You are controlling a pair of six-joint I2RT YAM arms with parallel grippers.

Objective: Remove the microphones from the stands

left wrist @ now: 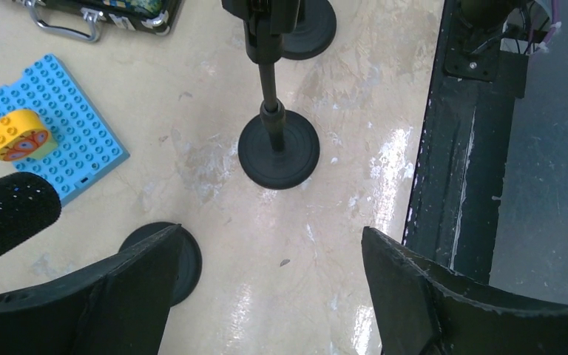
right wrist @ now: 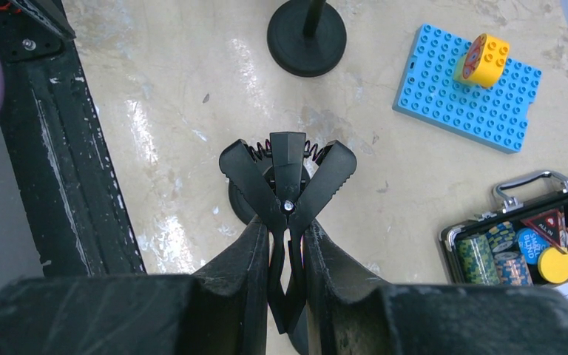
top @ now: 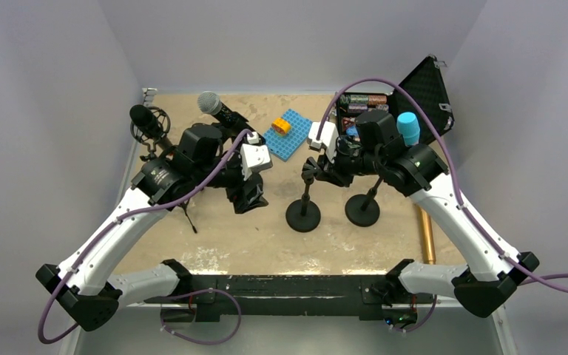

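Note:
A microphone (top: 214,107) with a grey mesh head points up and back at the far left; its lower body is hidden behind my left arm. The dark end of the microphone's handle (left wrist: 7,214) shows at the left edge of the left wrist view. My left gripper (top: 248,196) (left wrist: 270,233) is open and empty above the table, left of the near stand (top: 303,214) (left wrist: 277,148). My right gripper (top: 318,168) (right wrist: 287,222) is shut on the handles of that stand's spring clip (right wrist: 288,166). The clip's toothed jaws are spread and hold nothing.
A second round-base stand (top: 362,209) (left wrist: 307,29) is right of the first. Another round base (left wrist: 185,259) sits under my left finger. A black shock-mounted mic (top: 146,120) is far left. A blue brick plate (top: 288,134) (right wrist: 467,89) and an open case (top: 384,103) (right wrist: 525,244) are behind.

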